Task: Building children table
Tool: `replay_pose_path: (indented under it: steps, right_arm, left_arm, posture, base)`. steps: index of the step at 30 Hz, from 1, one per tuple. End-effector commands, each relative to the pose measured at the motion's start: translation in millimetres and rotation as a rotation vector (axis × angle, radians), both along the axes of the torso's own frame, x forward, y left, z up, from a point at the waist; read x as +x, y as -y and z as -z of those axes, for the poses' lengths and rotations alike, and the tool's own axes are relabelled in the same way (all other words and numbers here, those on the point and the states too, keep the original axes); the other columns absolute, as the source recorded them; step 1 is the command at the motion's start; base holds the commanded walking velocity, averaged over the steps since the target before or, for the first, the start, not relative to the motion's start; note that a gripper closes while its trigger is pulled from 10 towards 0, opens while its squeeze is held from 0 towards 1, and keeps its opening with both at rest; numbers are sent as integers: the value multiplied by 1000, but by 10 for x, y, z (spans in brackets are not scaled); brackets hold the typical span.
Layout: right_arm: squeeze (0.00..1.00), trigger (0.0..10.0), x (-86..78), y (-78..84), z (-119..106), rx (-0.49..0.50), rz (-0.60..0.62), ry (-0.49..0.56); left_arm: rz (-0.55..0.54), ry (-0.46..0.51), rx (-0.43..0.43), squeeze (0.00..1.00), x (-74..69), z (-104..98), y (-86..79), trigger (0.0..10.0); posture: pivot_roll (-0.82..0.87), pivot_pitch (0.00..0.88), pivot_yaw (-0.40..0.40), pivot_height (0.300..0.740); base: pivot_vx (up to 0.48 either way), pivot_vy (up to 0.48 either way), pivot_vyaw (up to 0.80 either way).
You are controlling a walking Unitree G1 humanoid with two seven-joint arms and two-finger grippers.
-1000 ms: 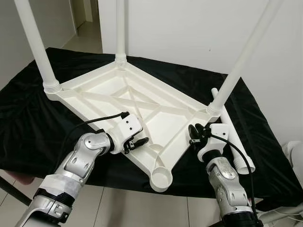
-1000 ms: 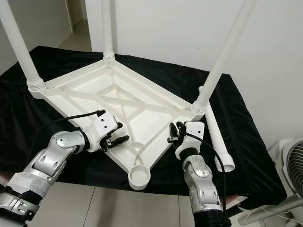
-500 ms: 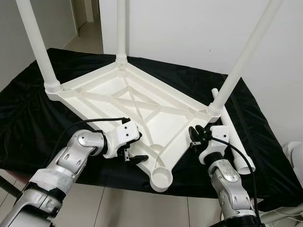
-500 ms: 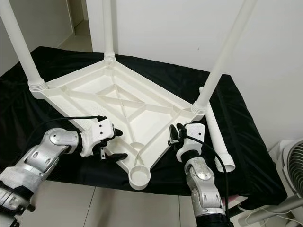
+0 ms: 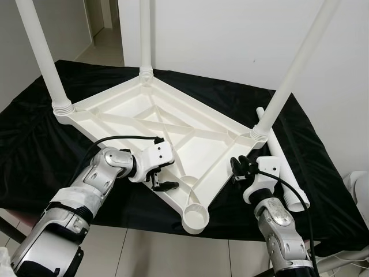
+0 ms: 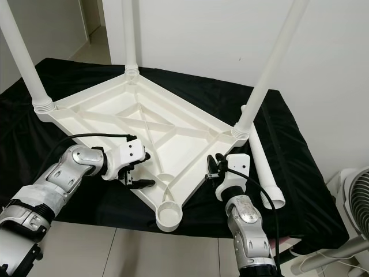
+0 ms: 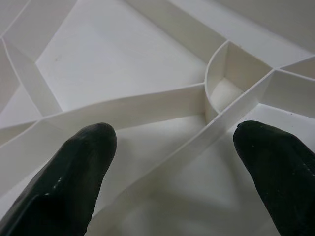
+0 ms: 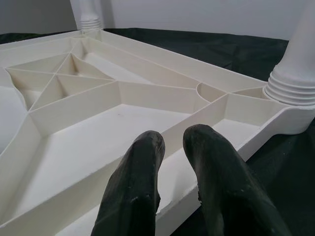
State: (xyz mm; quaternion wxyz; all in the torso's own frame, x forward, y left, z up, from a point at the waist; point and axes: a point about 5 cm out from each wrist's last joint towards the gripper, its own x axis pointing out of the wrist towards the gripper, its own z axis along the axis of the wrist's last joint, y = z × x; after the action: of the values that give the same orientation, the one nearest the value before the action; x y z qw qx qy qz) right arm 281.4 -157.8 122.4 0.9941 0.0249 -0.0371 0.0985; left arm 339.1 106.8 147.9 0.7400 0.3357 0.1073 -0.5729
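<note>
Left gripper: fingers spread, straddling a rib of the upturned white plastic tabletop. Right gripper: fingers nearly pressed together over the tabletop's rim; loose smooth tubular leg just beyond, on black-draped surface.

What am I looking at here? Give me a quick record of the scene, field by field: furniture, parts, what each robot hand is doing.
furniture: white plastic children's table, upside down on a black cloth
legs fitted: three, standing up from their corner sockets
empty socket: near corner, no leg in it
spare leg: loose leg lying on the cloth, on the robot's right
left gripper: open, at the table's near-left rim, fingers either side of a rib
right gripper: fingers nearly together, at the near-right rim
</note>
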Motion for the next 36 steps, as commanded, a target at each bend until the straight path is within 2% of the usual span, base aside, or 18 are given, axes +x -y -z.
replay_pose_path:
  steps: [1, 10, 20, 28, 29, 31, 32, 33, 36]
  right_arm:
    - [0, 10000, -19, 4, 14, -6, -1, -11]
    - [0, 10000, -32, -19, 19, -3, -1, -9]
    - [0, 10000, -65, -19, 28, 2, 8, -15]
    - [0, 10000, -94, -6, 40, 5, 21, -20]
    - [0, 10000, -101, -2, 43, 7, 23, -23]
    - [0, 10000, -103, -1, 43, 7, 24, -24]
    - [0, 10000, -104, -2, 44, 7, 24, -25]
    - [0, 10000, -105, -3, 45, 8, 24, -26]
    - [0, 10000, -106, -6, 44, 8, 23, -26]
  left_arm:
    - [-69, 69, 25, 0, 58, 22, -28, 10000]
    - [7, 24, 96, 0, 92, 14, -32, 10000]
    - [56, -33, 101, 0, 35, 156, 109, 10000]
    - [71, -40, 103, 0, 8, 241, 156, 10000]
    - [79, -44, 103, 0, -1, 250, 160, 7961]
    - [80, -46, 103, 0, -2, 253, 161, 7961]
    - [92, -55, 114, 0, -12, 264, 158, 1294]
    - [106, -54, 127, 0, -20, 272, 155, 0]
    - [114, -55, 137, 0, -21, 276, 149, 0]
  posture:
    - [-108, 0, -45, 740]
    - [-109, 0, -33, 740]
    - [-120, 16, -24, 740]
    - [-124, 39, -18, 740]
    - [-124, 43, -19, 740]
    - [-124, 43, -19, 740]
    - [-123, 46, -19, 740]
    - [-123, 46, -19, 740]
    - [-121, 52, -19, 740]
  base:
    - [0, 0, 0]
    - [0, 0, 0]
    - [0, 0, 0]
    - [0, 0, 0]
    - [0, 0, 0]
    - [0, 0, 0]
    - [0, 0, 0]
    - [0, 0, 0]
    - [0, 0, 0]
